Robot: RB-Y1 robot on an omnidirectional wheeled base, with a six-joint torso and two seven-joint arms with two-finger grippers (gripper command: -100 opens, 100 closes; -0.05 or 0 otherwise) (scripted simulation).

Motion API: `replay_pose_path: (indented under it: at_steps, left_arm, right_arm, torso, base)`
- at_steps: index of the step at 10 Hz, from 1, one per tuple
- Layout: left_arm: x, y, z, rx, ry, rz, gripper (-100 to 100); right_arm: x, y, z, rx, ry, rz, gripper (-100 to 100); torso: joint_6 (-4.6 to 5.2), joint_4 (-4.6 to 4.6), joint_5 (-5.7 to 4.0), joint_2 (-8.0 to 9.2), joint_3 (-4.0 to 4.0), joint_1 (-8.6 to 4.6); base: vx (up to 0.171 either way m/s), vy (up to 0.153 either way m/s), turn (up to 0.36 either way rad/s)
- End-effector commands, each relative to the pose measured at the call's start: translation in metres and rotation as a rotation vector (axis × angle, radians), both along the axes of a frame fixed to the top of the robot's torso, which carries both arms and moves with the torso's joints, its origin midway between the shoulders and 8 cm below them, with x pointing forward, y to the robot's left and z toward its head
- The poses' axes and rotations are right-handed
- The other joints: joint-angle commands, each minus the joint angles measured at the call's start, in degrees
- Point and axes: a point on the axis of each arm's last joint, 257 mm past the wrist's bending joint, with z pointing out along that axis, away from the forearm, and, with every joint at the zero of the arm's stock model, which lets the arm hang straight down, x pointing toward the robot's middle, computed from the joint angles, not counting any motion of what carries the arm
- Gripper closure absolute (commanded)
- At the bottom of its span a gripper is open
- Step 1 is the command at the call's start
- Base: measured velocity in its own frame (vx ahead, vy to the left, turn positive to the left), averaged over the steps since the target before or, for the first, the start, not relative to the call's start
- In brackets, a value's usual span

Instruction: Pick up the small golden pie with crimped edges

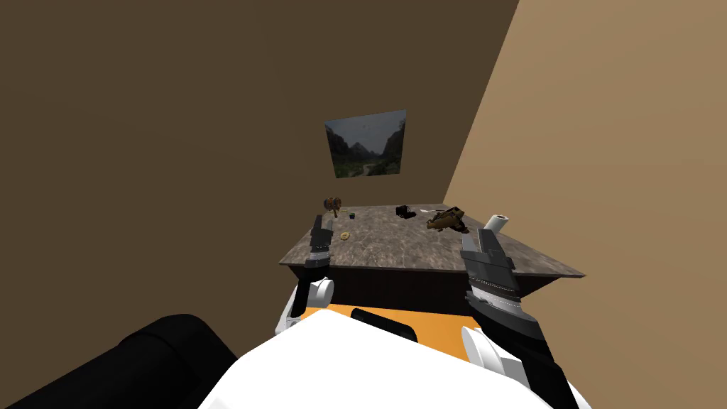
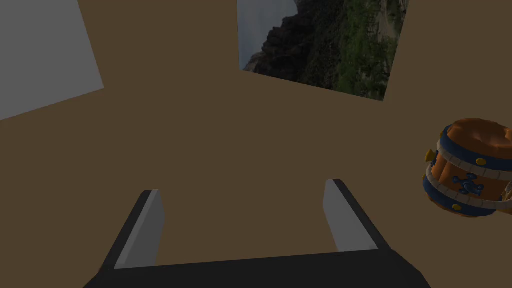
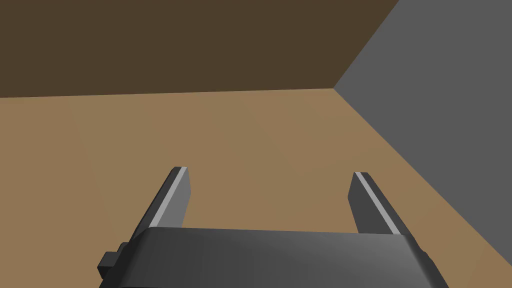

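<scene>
Left gripper (image 2: 243, 190), fingers apart and pointed at the wall (image 2: 200, 125), hung well short of the small golden pie (image 1: 345, 235) on the table (image 1: 397, 248); lowering without re-aiming risked missing it or bumping the barrel (image 2: 470, 167).

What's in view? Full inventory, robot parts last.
dark mottled table: 1, grey-brown, ahead
small golden pie: 1, golden, table's left side
orange barrel with blue bands: 1, orange-blue, table's far left corner
small black object: 1, black, table's far middle
brown lumpy object: 1, brown, table's far right
white roll: 1, white, table's right edge
framed landscape picture: 1, green-grey, wall behind table
left gripper: 1, grey, open, table's left edge
right gripper: 1, grey, open, table's right side
</scene>
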Motion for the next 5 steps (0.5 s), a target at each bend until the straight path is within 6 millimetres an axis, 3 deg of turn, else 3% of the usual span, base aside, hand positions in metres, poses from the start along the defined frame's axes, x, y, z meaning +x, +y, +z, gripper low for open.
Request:
replay_pose_path:
  at_steps: [1,5]
  left_arm:
    - [0.007,-0.002,-0.003,0.025,0.025,-0.018,-100]
    - [0.030,-0.004,-0.018,0.072,0.112,-0.055,-100]
  right_arm:
    - [0.000,0.000,0.000,0.000,0.000,0.000,0]
    - [0.000,0.000,0.000,0.000,0.000,0.000,0]
  torso:
    - [0.00,0.00,0.00,0.00,0.00,0.00]
    - [0.01,0.01,0.03,0.05,0.03,0.15]
  base:
    - [-0.006,0.013,-0.052]
    - [-0.017,0.034,-0.077]
